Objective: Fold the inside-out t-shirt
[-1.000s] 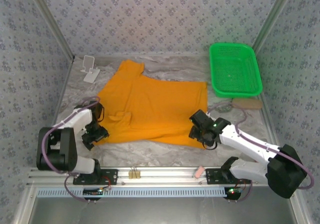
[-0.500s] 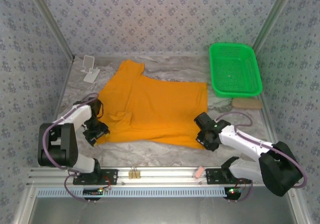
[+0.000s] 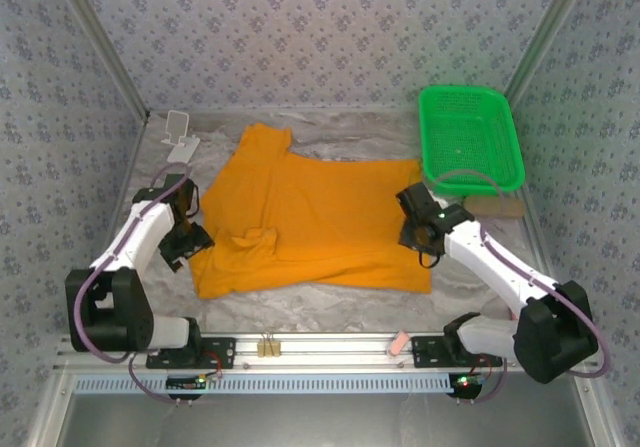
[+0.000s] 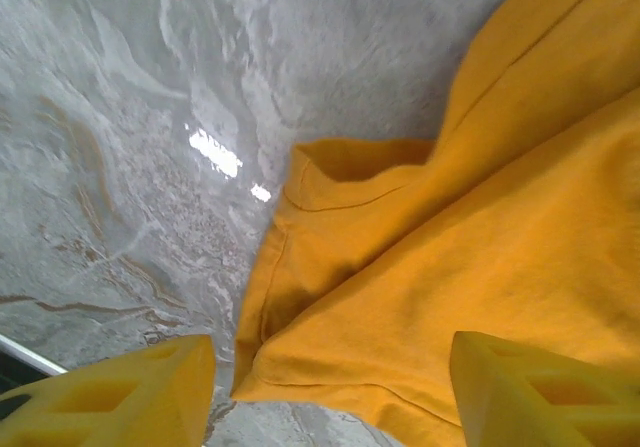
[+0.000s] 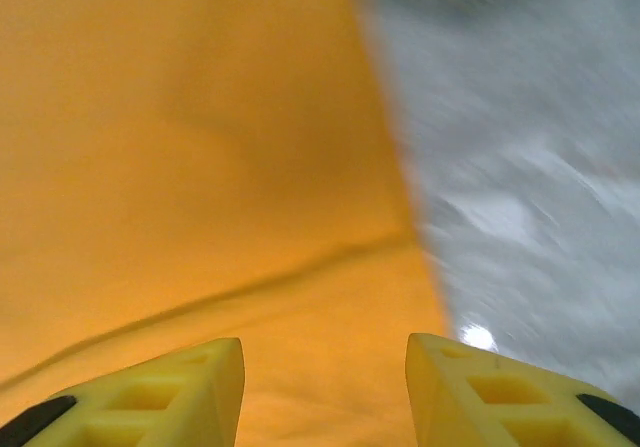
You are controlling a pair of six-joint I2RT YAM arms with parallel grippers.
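Marbled table (image 3: 330, 312) carries the t-shirt (image 3: 310, 217) spread flat at its middle. Left claw (image 4: 330, 387) hangs open over the cloth toward the table's left edge, and right claw (image 5: 325, 392) hangs open toward the right edge, neither gripping.

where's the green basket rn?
In the top external view, the green basket sits at the far right of the table, just right of the t-shirt.

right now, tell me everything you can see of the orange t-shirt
The t-shirt is plain orange, soft cloth, spread mostly flat on the marbled table, with wrinkles and a small bunched fold near its left side. One sleeve points toward the far left corner. The left gripper hangs open over its left edge, the right gripper open over its right hem; neither grips it.
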